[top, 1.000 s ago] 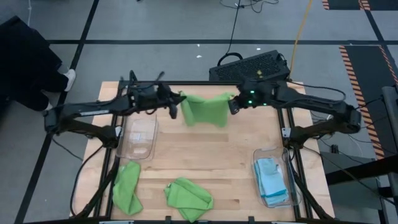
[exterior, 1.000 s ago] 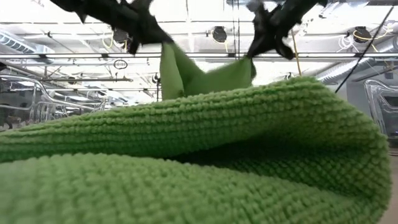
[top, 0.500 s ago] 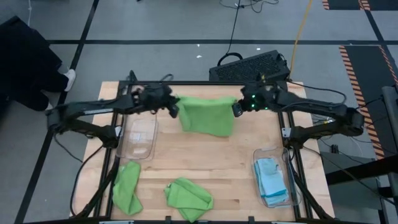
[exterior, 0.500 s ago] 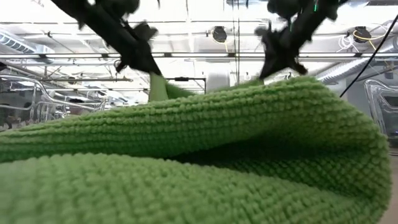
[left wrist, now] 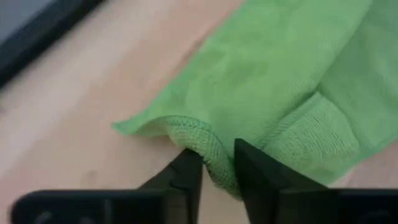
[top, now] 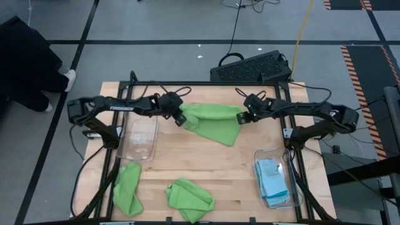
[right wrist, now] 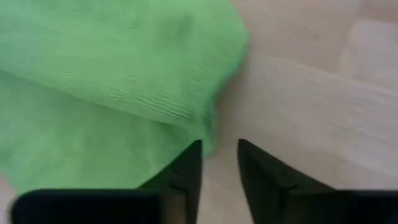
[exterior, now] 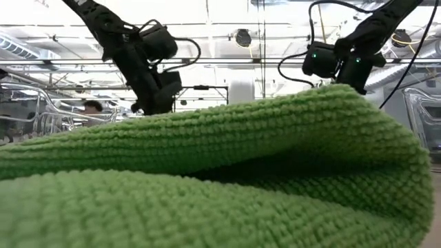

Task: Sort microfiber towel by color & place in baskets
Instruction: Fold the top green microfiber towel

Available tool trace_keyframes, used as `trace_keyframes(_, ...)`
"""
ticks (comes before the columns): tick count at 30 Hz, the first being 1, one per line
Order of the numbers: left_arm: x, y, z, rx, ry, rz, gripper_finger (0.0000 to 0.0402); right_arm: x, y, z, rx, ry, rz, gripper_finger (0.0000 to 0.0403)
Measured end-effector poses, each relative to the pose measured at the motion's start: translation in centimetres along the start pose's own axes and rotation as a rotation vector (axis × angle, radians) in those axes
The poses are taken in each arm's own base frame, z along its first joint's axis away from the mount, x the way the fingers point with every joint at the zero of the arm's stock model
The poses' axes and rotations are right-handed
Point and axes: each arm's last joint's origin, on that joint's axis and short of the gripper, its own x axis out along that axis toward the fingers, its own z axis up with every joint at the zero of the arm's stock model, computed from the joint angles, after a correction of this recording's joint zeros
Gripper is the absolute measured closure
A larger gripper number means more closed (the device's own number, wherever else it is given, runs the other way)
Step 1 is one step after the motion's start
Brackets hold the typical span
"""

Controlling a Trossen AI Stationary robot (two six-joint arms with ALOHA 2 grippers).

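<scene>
The green towel [top: 215, 122] lies folded on the table's [top: 187, 159] far middle. The left tool [left wrist: 217, 168], slightly parted, straddles its hem; the right tool [right wrist: 219, 163] stands parted and empty beside it. Best lift both clear without dragging the fold.

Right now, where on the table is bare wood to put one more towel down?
Bare wood lies mid-table, between the empty clear basket and the basket of blue towels. Crowded: the far edge, with the flat green towel; the near edge, with two crumpled green towels.
</scene>
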Motion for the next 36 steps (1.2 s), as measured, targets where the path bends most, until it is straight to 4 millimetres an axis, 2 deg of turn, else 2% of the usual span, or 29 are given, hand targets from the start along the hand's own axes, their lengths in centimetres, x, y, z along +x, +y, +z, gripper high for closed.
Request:
trace_keyframes(3, -1.7, 0.5, 0.9, 0.028, -0.030, 0.027, 0.0262, -0.8, 0.6, 0.3, -0.024, -0.039, 0.062, 0.0260)
trace_keyframes(6, -3.9, 0.8, 2.0, 0.060, -0.087, 0.030, 0.0217, -2.2, 2.3, 0.8, -0.073, -0.172, 0.172, 0.0224)
trace_keyframes(11, -6.2, 0.7, 3.7, 0.064, -0.246, -0.002, 0.0175, -3.7, 5.5, 1.0, -0.186, -0.362, 0.392, 0.0217)
trace_keyframes(13, -6.4, 0.8, 3.8, 0.062, -0.263, -0.006, 0.0170, -2.9, 6.2, 0.3, -0.228, -0.333, 0.396, 0.0226)
trace_keyframes(16, -6.3, 0.8, 4.4, 0.049, -0.314, -0.009, 0.0172, -0.7, 6.9, -1.5, -0.307, -0.217, 0.353, 0.0239)
trace_keyframes(22, -6.0, 1.3, 4.6, 0.017, -0.327, -0.004, 0.0178, 2.9, 8.7, -4.6, -0.350, -0.054, 0.301, 0.0249)
trace_keyframes(27, -4.6, 1.6, 4.4, -0.028, -0.281, 0.001, 0.0178, 4.2, 10.2, -6.2, -0.446, 0.098, 0.297, 0.0250)
trace_keyframes(30, -2.7, 1.7, 3.9, -0.034, -0.216, 0.017, 0.0178, 3.9, 10.3, -6.9, -0.530, 0.240, 0.246, 0.0250)
trace_keyframes(36, 1.7, 1.1, 2.5, -0.030, -0.084, -0.040, 0.0178, 1.3, 7.9, -7.8, -0.654, 0.553, 0.063, 0.0250)
